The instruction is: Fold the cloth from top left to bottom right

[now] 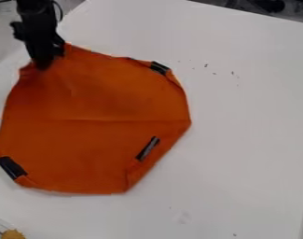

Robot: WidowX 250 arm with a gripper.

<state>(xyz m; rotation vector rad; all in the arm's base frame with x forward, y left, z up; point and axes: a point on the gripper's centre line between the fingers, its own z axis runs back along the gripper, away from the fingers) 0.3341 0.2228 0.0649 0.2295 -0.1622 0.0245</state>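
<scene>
The black gripper [44, 60] hangs at the upper left, its tips at the top left corner of the orange cloth [85, 107]. The cloth around the tips is slightly bunched. The rest of the cloth lies spread on the white table [241, 121], with a faint crease running across its middle. Black patches mark its top right corner, its lower left corner and the lower right part, where the edge appears turned over.
At the bottom left edge is a yellowish round object [13, 234] beside a clear item. Small dark specks lie on the table to the right of the cloth's top. Dark items stand beyond the table's far edge.
</scene>
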